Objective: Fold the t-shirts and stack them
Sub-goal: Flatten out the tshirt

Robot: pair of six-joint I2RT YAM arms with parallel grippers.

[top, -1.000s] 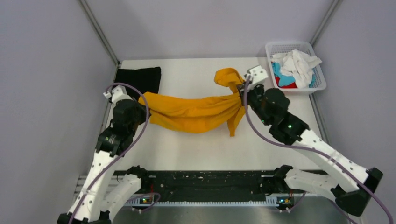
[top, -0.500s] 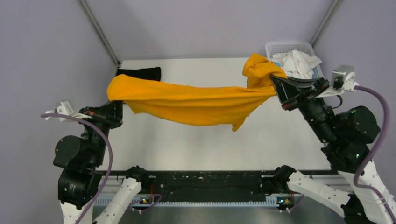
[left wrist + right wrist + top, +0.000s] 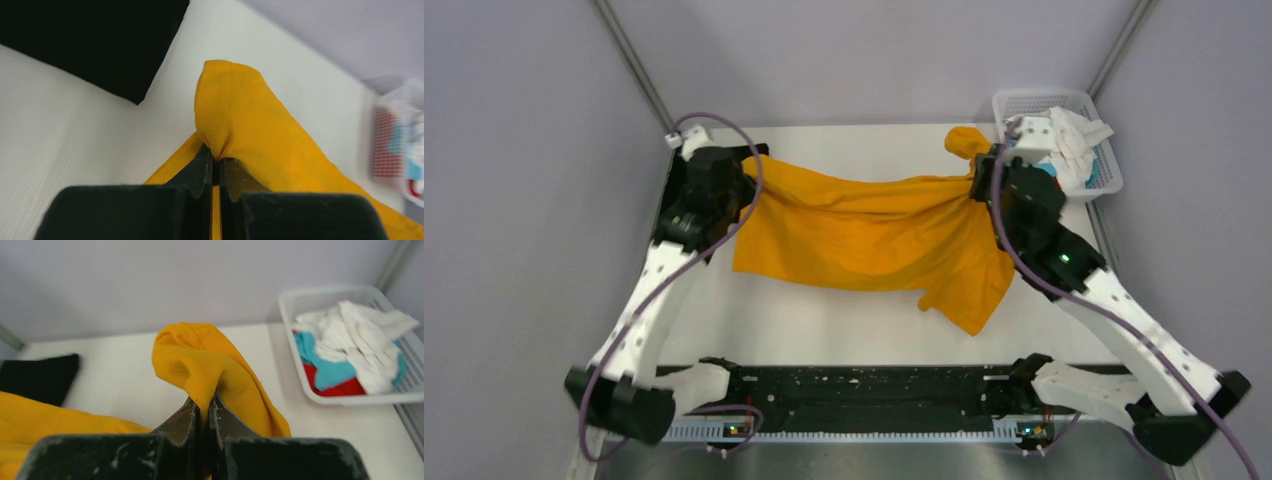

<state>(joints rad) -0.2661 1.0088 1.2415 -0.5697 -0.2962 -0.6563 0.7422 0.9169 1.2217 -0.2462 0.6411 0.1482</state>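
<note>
The mustard-orange t-shirt [image 3: 874, 235] is stretched across the far half of the table between both arms, its lower part draped on the tabletop toward the front right. My left gripper [image 3: 749, 185] is shut on the shirt's left end [image 3: 230, 115], next to the folded black t-shirt [image 3: 95, 40]. At the far right, my right gripper [image 3: 977, 182] is shut on the shirt's other end [image 3: 200, 360], a bunched lump sticking up past the fingers. White, light-blue and red t-shirts [image 3: 350, 350] lie in the basket.
The white mesh basket [image 3: 1024, 105] stands at the table's far right corner, close behind my right gripper. The black t-shirt [image 3: 724, 150] lies at the far left corner, mostly behind my left arm. Grey walls enclose the table on three sides.
Both arms have swung forward toward the far edge, carrying the shirt with them. Both grips have held.
</note>
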